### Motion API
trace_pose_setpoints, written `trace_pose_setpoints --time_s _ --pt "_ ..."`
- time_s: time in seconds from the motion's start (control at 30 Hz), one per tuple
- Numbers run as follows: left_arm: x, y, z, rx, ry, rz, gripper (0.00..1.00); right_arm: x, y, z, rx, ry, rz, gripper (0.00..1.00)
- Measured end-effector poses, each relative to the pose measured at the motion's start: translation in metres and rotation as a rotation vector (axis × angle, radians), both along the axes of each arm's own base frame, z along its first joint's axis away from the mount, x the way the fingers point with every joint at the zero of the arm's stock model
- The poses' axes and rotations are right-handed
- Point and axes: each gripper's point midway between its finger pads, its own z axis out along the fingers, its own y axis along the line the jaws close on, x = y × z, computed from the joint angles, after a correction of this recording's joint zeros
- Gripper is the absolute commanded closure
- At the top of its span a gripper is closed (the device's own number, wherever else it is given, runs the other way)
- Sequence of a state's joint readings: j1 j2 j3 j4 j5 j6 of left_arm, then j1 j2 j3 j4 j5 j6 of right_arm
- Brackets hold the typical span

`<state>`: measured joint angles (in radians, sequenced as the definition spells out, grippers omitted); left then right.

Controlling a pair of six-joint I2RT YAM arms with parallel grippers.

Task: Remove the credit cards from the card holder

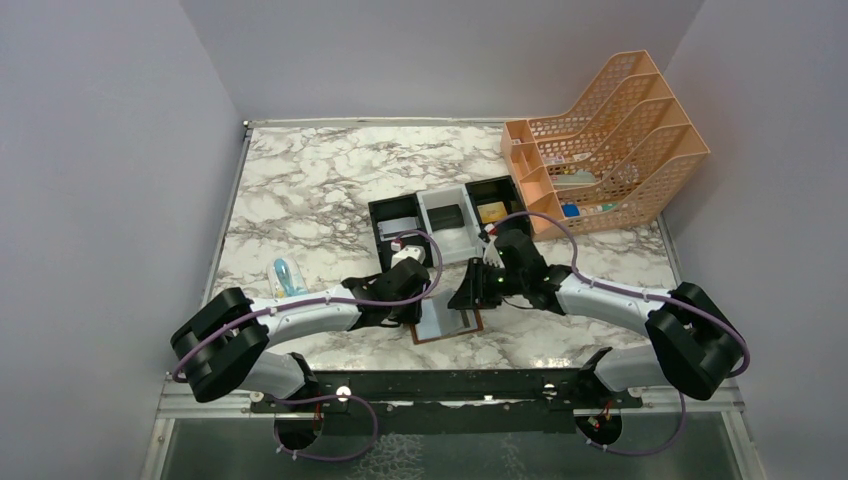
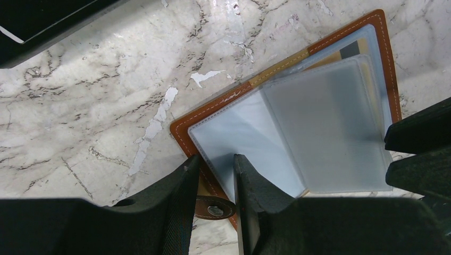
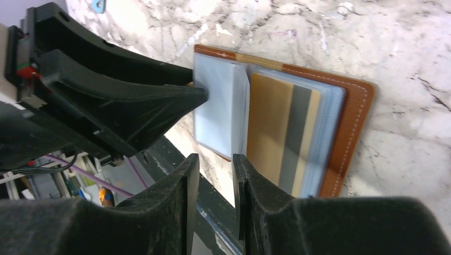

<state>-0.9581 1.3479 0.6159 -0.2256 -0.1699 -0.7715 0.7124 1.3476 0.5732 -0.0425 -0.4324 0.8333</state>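
Brown card holder (image 3: 351, 122) lies open, gold-tan card (image 3: 268, 125) inside; both hands beside.

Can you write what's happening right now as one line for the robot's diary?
card holder: open on table | gold card: still in pocket | left tool: at holder's edge | right tool: near holder, holding nothing

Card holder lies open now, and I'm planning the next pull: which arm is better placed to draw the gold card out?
Probably right: the right gripper hangs beside the gold card, while the left gripper straddles the card holder edge.
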Motion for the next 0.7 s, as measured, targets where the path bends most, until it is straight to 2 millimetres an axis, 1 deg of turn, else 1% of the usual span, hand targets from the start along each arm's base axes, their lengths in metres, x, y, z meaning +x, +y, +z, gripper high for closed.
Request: trace_pose_setpoints --time_s 0.5,0.7 --pt "0.0 0.0 0.001 -0.003 -0.002 0.0 0.68 -0.006 0.019 0.021 0.13 -0.003 0.081 0.71" --pt "0.001 -0.002 0.003 -0.006 -0.005 0.0 0.68 -0.014 0.026 0.015 0.166 0.045 0.143 0.71"
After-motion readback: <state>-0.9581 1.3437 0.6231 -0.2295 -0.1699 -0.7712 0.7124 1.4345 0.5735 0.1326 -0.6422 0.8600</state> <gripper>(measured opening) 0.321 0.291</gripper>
